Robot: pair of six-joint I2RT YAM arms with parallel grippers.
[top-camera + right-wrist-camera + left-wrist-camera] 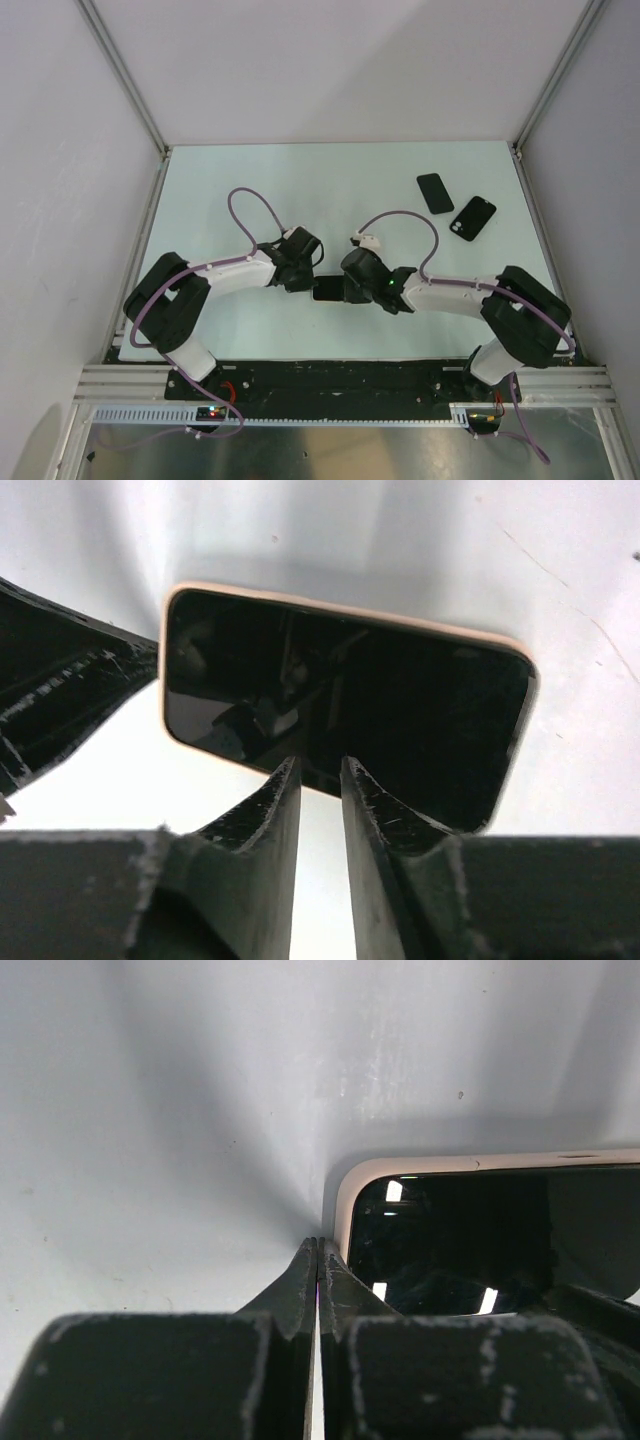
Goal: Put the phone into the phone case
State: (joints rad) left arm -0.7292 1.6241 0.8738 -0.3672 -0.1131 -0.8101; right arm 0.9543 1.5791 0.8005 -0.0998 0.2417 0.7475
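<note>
Across the worktop point(300, 190): I am working at the near middle, close to my bases, where both arms are reaching with bent elbows; two dark slabs are lying at the far right, well apart from me.
Left arm point(215, 275) and right arm point(450, 293): I am bringing them in from opposite sides so that they are meeting over one thing, one to steady it and one to press, as I judge it.
Phone point(350, 695): it is lying flat and screen up between my two tools, where both can get at its edges.
Plain black slab point(435, 192) and spotted black slab point(473, 218): they are lying side by side, untouched; I cannot tell whether each is a phone or a case.
Left tool point(317, 1260): its fingers are lying tight together, gripping nothing, with the tips down just beside the phone's rounded corner, serving as a blunt stop or pusher.
Right tool point(320, 772): its fingers are standing slightly apart, with bare worktop showing through the gap and nothing clamped; the tips are sitting at the phone's near long edge, touching or not I cannot tell.
Pale rim point(345, 1195): it is running round the dark glass; I am reading it as a case lip already round the phone, so I am judging this as seating the edges, though it could be the phone's own frame.
</note>
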